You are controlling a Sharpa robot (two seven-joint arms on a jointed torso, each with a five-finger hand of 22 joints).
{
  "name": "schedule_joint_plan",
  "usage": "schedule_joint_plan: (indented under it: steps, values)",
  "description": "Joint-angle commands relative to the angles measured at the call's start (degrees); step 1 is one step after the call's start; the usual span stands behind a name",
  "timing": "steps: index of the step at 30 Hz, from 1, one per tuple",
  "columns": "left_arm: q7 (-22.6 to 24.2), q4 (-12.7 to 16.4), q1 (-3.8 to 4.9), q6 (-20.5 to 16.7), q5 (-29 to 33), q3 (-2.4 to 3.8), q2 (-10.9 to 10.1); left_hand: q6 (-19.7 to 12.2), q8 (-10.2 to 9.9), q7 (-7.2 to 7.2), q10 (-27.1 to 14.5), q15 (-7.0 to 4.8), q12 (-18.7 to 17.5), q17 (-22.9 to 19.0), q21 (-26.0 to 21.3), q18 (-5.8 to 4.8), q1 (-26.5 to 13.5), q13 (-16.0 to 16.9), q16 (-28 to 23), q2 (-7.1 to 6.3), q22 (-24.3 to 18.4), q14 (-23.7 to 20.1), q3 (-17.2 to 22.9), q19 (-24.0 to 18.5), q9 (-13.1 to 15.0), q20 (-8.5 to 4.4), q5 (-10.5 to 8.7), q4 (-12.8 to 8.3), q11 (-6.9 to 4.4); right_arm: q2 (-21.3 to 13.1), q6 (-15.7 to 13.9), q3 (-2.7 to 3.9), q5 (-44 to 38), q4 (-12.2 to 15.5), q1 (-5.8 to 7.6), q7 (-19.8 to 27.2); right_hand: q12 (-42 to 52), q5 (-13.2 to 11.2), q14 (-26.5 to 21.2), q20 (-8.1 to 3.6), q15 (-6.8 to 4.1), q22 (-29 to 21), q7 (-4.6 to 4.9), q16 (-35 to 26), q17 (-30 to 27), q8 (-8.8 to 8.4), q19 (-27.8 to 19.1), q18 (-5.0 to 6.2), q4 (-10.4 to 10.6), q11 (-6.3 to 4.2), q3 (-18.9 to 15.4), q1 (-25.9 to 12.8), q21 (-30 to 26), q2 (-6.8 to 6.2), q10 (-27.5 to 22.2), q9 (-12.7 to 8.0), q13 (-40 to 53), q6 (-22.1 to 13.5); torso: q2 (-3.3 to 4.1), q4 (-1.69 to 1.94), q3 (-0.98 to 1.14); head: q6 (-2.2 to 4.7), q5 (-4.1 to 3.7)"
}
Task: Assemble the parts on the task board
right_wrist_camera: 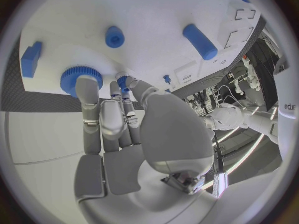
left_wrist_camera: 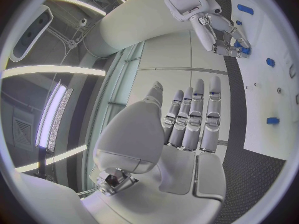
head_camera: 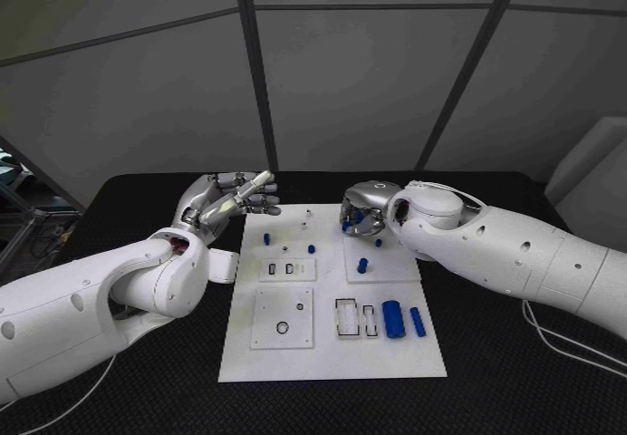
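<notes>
The white task board point(head_camera: 333, 362) lies in the middle of the black table. My right hand point(head_camera: 363, 213) reaches down over the board's far right corner. There the thumb and a fingertip pinch a small blue gear point(right_wrist_camera: 123, 80), and another finger rests on a blue toothed knob point(right_wrist_camera: 81, 77). My left hand point(head_camera: 236, 201) is raised off the board's far left corner. Its fingers point(left_wrist_camera: 193, 117) are straight and hold nothing. Small blue pegs point(head_camera: 266, 239) point(head_camera: 363, 265) stand on the board, and two blue cylinders point(head_camera: 392, 319) lie near its right edge.
A black ring point(head_camera: 283, 327) lies on a raised square plate at the board's near left. Rectangular frames point(head_camera: 348, 317) sit beside the cylinders. White cables point(head_camera: 562, 340) trail over the table at the right. Grey wall panels stand behind the table.
</notes>
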Motion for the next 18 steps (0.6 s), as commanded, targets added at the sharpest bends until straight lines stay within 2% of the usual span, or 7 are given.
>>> schedule_joint_plan:
  steps: [1,5,11,15,18]
  values:
    - [0.13,-0.01,0.11,0.81,-0.38,0.06,-0.09,0.00,-0.38,0.21,0.33,0.32,-0.23,0.07,-0.12,2.88,-0.44,-0.10,-0.22,0.18,-0.07,-0.10,0.30,0.36,-0.09,0.22,-0.02,0.12,0.26,-0.92,-6.72,0.07,0.15,1.49,0.10,0.06,0.16,0.09,1.71,-0.04,-0.44,0.65,-0.05,0.32,0.08,0.30,0.60,-1.17,-0.07,-0.01,0.43,0.77,0.49,0.64,0.46,0.44,0.13,0.48,-0.02,-0.03,0.01,-0.03,0.10]
    - [0.08,-0.13,0.13,0.82,-0.38,0.06,-0.21,0.00,-0.38,0.21,0.33,0.32,-0.23,0.07,-0.12,2.88,-0.44,-0.10,-0.22,0.18,-0.07,-0.10,0.30,0.36,-0.09,0.22,-0.02,0.12,0.26,-2.22,-8.35,0.09,0.39,3.43,0.11,-0.16,0.12,0.17,1.68,-0.06,-0.46,1.13,-0.05,0.36,0.08,0.34,0.70,-1.23,-0.20,-0.03,0.53,0.87,0.89,0.56,0.57,0.48,0.17,0.59,-0.06,-0.18,-0.10,0.12,0.06]
    - [0.04,-0.31,0.19,0.89,-0.38,0.06,-0.28,0.00,-0.38,0.21,0.33,0.32,-0.23,0.07,-0.12,2.88,-0.44,-0.10,-0.22,0.18,-0.07,-0.10,0.30,0.36,-0.09,0.22,-0.02,0.12,0.26,-3.01,-9.77,0.11,0.61,5.12,0.34,-0.43,0.09,0.19,1.67,-0.07,-0.47,1.39,-0.06,0.42,0.12,0.36,0.73,-1.27,-0.28,-0.04,0.55,0.88,1.10,0.45,0.65,0.51,0.20,0.66,-0.13,-0.25,-0.12,0.28,0.03]
    - [0.06,-0.49,0.24,0.93,-0.37,0.06,-0.32,0.00,-0.43,0.23,0.32,0.33,-0.28,0.10,-0.15,2.88,-0.43,-0.09,-0.26,0.24,-0.10,-0.11,0.35,0.36,-0.09,0.23,-0.05,0.11,0.27,-2.25,-10.84,0.12,0.64,4.65,0.50,-0.64,0.09,0.19,1.67,-0.07,-0.47,1.39,-0.06,0.42,0.12,0.36,0.74,-1.27,-0.28,-0.04,0.55,0.88,1.11,0.44,0.65,0.51,0.20,0.66,-0.10,-0.17,-0.14,0.48,0.11]
    - [0.10,-0.76,0.26,1.00,-0.37,0.06,-0.26,0.00,-0.43,0.23,0.32,0.33,-0.28,0.10,-0.15,2.88,-0.43,-0.09,-0.26,0.24,-0.10,-0.11,0.35,0.36,-0.09,0.23,-0.05,0.11,0.27,-0.79,-11.76,0.12,0.65,3.27,0.75,-0.75,0.01,0.34,1.65,-0.07,-0.47,1.66,-0.02,0.51,0.19,0.33,0.75,-1.30,-0.36,-0.03,0.64,0.92,1.35,0.35,0.66,0.52,0.22,0.66,-0.02,-0.06,-0.15,0.52,0.09]
